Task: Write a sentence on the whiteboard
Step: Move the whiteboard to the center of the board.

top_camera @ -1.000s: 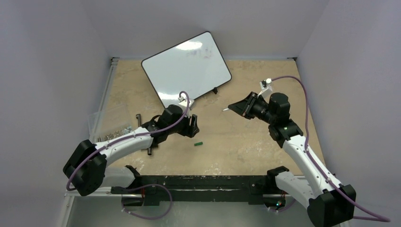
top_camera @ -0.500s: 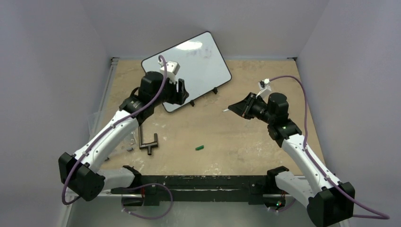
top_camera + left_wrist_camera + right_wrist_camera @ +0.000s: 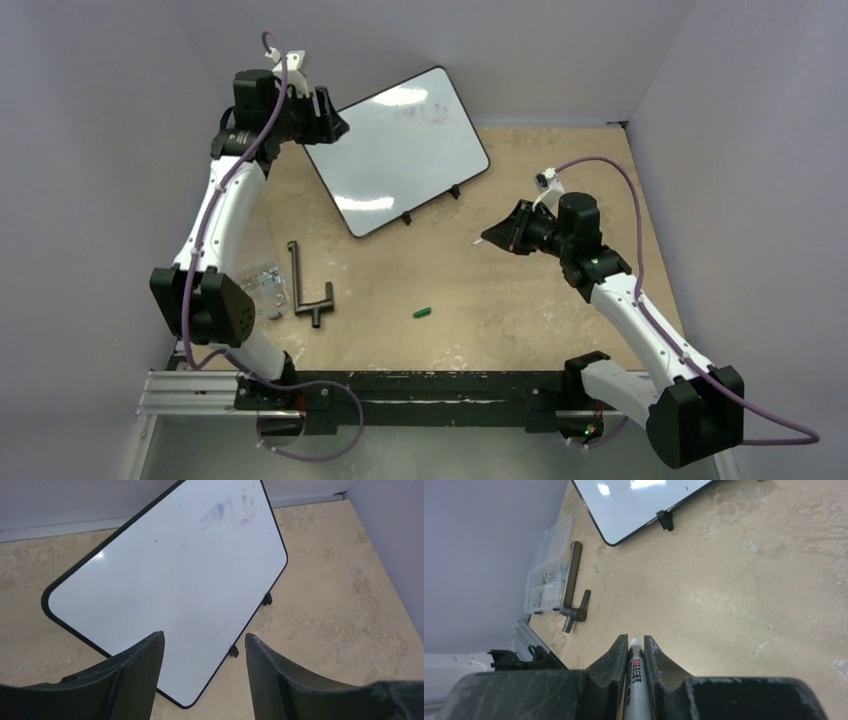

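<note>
I'm looking at a tan, mottled table (image 3: pixel 520 300) boxed in by plain pale-lilac walls (image 3: pixel 90 150) on the left, back and right. A white strip (image 3: pixel 550 123) runs where the tabletop meets the back wall, and an aluminium rail (image 3: pixel 190 385) lies along the near edge. The light is even, with soft shadows.

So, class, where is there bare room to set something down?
Bare tan tabletop between the black-framed white whiteboard and small green cap; also the far right corner. Crowded left: dark metal T-shaped tool, clear plastic parts box.
</note>
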`<state>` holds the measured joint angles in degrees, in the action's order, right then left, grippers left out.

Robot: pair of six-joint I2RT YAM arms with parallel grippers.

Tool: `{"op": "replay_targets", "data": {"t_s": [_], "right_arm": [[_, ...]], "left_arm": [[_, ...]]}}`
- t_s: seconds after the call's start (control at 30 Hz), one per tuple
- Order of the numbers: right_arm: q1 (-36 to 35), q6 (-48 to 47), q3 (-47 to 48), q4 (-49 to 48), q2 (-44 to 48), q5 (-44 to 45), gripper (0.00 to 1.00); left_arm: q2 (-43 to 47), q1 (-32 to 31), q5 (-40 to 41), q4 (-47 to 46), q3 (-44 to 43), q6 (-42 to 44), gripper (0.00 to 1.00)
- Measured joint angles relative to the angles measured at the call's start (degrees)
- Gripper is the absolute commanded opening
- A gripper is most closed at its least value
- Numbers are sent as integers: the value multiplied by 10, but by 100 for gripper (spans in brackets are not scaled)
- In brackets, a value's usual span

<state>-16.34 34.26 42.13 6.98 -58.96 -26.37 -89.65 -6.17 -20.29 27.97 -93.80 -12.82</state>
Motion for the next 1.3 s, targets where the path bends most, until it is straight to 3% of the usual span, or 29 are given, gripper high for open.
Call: {"op": "replay_targets", "data": {"t_s": [0.1, 0.33, 0.5, 0.93, 1.3], "right_arm": [[0, -7, 0, 0, 6, -17, 0], [0, -18, 0, -3, 14, -54, 0], [0, -26, 0, -7, 13, -65, 0], [0, -43, 13, -19, -42, -74, 0], [0, -43, 17, -23, -76, -78, 0]], "left_arm": [[-77, 35, -61, 9, -68, 2, 60], [-252, 51, -175, 34, -250, 32, 60], [-315, 74, -228, 29, -311, 27, 60], [-466, 144, -298, -48, -415, -45, 60], [-500, 150, -375, -93, -413, -92, 49]]}}
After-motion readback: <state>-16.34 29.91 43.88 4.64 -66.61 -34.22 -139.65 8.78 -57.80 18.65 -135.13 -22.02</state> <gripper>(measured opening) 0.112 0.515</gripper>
